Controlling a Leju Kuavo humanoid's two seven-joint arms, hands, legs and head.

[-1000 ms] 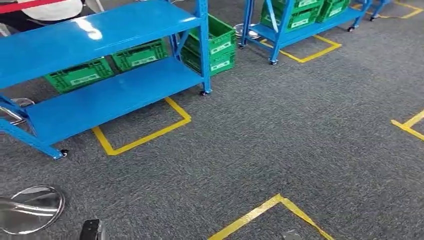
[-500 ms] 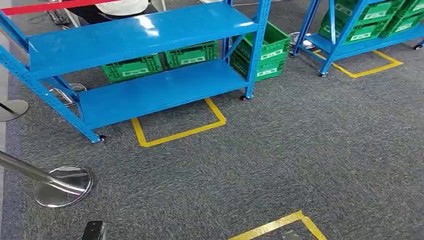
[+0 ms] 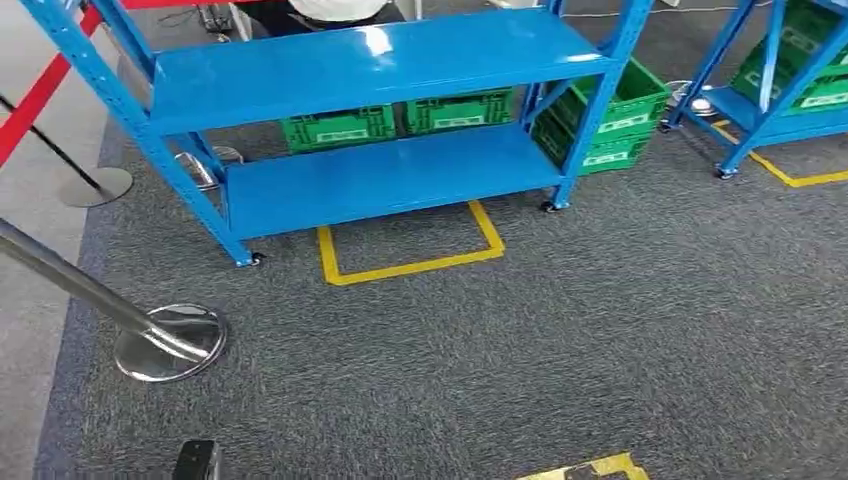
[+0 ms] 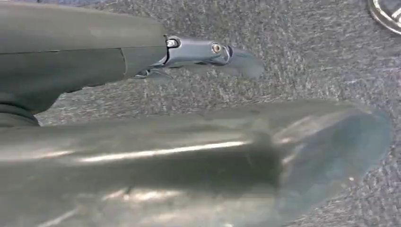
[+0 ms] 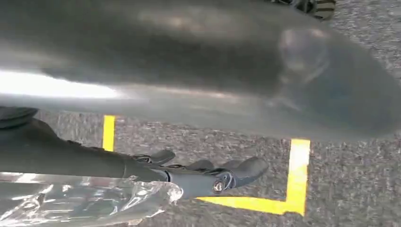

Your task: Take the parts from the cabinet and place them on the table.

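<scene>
Head view: blue rack (image 3: 380, 60) stood ahead on grey carpet (image 3: 560, 350), both shelves bare, green crates (image 3: 340, 128) on the floor behind it and two more stacked at its right end. Yellow tape square (image 3: 410, 250) lay in front of the rack; second blue rack (image 3: 770, 90) with green crates sat off to the right. Chrome barrier post (image 3: 165, 340) with a red belt stood at left. Left wrist view: left hand (image 4: 189, 142) hung over the carpet, thumb and dark fingers (image 4: 213, 49) stretched out straight and apart, nothing in it. Right wrist view: right hand (image 5: 198, 175) was over a yellow tape corner (image 5: 295, 189), dark fingers lying along a clear plastic bag (image 5: 94, 201) pressed against the palm side; bag contents couldn't be made out, and I couldn't tell how firmly it was clasped.
</scene>
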